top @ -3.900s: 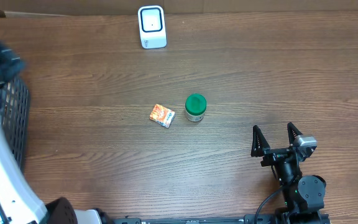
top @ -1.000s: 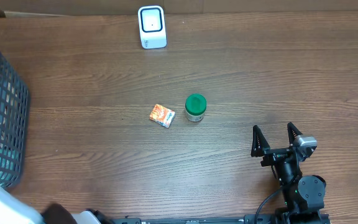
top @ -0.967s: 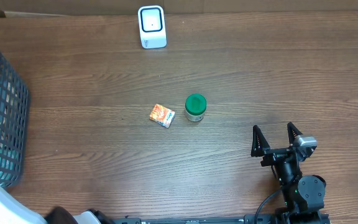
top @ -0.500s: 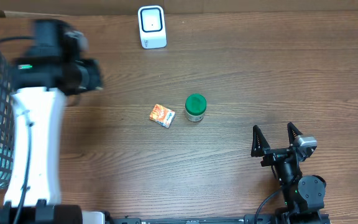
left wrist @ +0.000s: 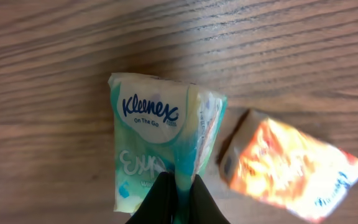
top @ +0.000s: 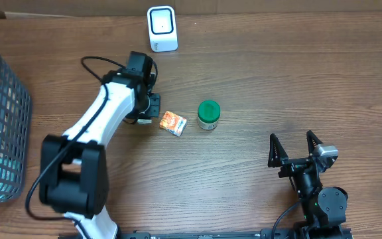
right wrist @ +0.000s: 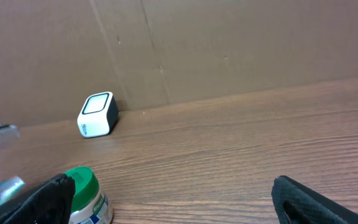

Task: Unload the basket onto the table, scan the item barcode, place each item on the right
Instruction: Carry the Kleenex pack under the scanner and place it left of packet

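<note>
left gripper is pressed together on the lower edge of the soft teal-and-white kleenex tissue pack, its dark fingertips nipping a thin fold of the plastic film rather than the body of the pack. the pack sits low over the brown wooden table, just beside the orange crinkly foil packet; whether it rests on the wood or hangs just clear of it cannot be told. right gripper stands spread wide and empty, well apart from everything, near the front edge. the white box-shaped barcode scanner waits at the far edge, with the green-lidded round jar between the two arms. the pack looks very light and squashy, and its film is likely slick, so a pinch on a loose fold may let it swing or slide. no barcode shows on the printed face, so it is probably on the far side. a hold along the edge or seam seems best, since it leaves both broad faces uncovered for the scanner.
</note>
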Action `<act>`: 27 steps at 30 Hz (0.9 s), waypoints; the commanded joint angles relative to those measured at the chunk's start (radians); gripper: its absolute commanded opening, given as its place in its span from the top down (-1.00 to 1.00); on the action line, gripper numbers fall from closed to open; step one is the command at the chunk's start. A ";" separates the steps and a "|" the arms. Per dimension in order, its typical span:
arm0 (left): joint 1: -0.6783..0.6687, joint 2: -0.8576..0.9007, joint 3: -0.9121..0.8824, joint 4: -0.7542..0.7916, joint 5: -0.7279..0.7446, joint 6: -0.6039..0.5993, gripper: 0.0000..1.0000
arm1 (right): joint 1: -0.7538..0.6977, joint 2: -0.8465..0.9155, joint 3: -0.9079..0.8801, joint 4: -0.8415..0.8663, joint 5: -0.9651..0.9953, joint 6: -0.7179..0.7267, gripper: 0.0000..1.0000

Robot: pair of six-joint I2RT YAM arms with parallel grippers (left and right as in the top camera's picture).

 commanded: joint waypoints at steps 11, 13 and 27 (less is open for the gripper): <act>-0.031 0.072 0.073 -0.057 0.013 -0.079 -0.29 | -0.005 -0.009 -0.010 0.006 0.000 0.003 -1.00; -0.024 0.058 0.167 -0.152 -0.004 -0.080 -0.33 | -0.006 -0.009 -0.010 0.006 0.000 0.003 -1.00; 0.109 -0.194 0.709 -0.535 -0.124 -0.116 -0.99 | -0.005 -0.009 -0.010 0.006 0.000 0.003 -1.00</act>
